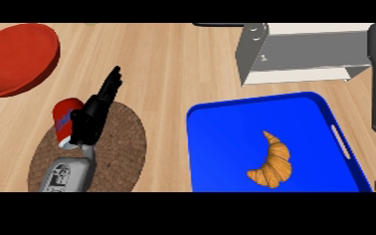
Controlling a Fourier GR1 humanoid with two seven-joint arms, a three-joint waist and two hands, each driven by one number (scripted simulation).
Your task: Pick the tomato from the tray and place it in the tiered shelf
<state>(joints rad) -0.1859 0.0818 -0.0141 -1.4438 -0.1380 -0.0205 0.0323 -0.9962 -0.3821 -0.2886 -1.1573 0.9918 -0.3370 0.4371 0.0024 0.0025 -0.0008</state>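
While over the mat [121, 144] | left hand [94, 110] | fingers straight, pointing up-right

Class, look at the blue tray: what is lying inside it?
Inside the blue tray lies one croissant, near its middle from left to right. No tomato shows there. The tray's near edge is cut off by the view, so that strip cannot be checked.

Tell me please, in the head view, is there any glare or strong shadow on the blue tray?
In the head view, the blue tray shows even colour with no glare; the croissant casts no strong shadow on it; the left hand looks dark, with little surface detail.
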